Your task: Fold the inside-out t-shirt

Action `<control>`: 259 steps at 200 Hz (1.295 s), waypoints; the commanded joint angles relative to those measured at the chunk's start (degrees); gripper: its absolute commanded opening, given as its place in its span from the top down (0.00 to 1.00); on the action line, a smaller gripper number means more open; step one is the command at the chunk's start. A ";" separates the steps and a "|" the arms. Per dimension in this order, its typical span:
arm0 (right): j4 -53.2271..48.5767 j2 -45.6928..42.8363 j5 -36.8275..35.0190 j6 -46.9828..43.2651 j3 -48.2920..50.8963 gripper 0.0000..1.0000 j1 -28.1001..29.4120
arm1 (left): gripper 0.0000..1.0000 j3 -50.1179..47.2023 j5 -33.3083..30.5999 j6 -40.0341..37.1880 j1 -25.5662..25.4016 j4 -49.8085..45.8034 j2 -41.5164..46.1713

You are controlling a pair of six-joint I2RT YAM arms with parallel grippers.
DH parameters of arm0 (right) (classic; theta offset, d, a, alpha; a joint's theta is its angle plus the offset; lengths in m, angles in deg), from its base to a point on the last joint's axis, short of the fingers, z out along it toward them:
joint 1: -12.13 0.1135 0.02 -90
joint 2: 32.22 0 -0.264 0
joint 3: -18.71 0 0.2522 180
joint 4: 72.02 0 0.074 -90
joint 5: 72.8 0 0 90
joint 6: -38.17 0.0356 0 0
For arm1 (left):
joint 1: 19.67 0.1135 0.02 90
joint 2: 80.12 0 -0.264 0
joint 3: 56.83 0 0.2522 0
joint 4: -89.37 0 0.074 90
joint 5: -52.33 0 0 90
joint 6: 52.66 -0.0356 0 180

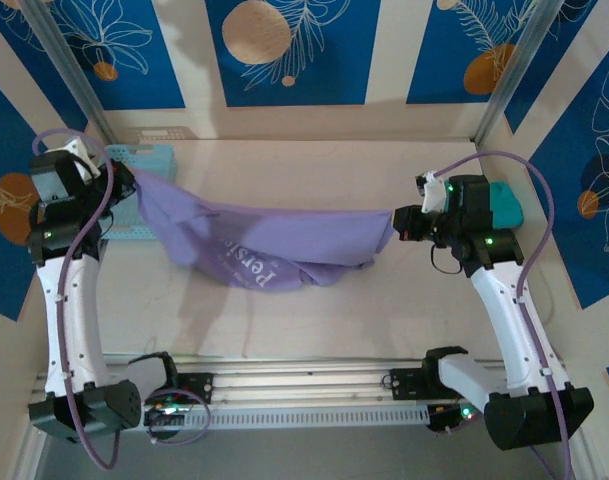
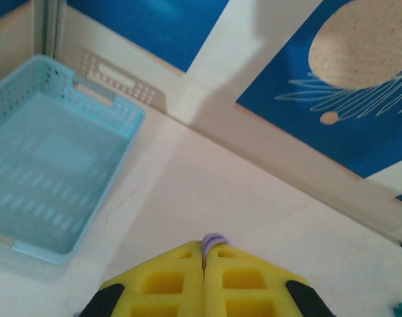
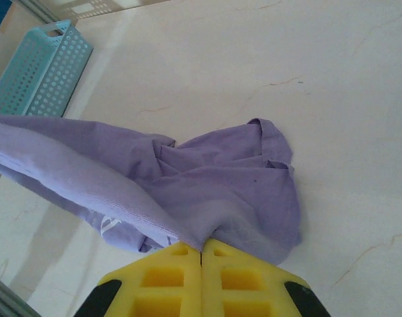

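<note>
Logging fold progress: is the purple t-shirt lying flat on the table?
No, the t-shirt hangs stretched between the left tool and right tool.

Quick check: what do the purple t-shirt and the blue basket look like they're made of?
t-shirt: soft matte knit fabric, probably cotton jersey, since it sags, folds and wrinkles freely. basket: rigid light blue plastic with a faint sheen, moulded with perforated walls and a cut-out handle.
</note>
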 commanded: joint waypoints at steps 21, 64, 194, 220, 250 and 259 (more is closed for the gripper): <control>-0.38 0.60 0.70 -0.42 -11.05 1.00 0.09 | 1.00 3.12 7.15 3.09 0.63 4.56 2.83; -3.72 -1.21 -7.37 -2.92 -27.73 1.00 -0.98 | 1.00 22.00 7.62 5.01 0.64 0.87 3.63; -3.46 -1.02 -18.46 -13.36 -42.13 1.00 -2.33 | 1.00 46.78 0.49 -3.54 0.11 -9.31 -12.33; 4.45 4.08 -17.16 -12.87 -35.41 1.00 -2.48 | 1.00 40.94 -1.81 -4.66 -3.13 -3.44 -16.58; 9.12 11.63 -15.84 -11.75 -36.22 1.00 -2.61 | 1.00 42.74 -3.57 -4.91 -5.62 -0.49 -22.72; 9.26 13.29 -15.16 -11.16 -37.88 1.00 -2.78 | 1.00 44.88 -3.33 -4.30 -5.72 -0.78 -24.22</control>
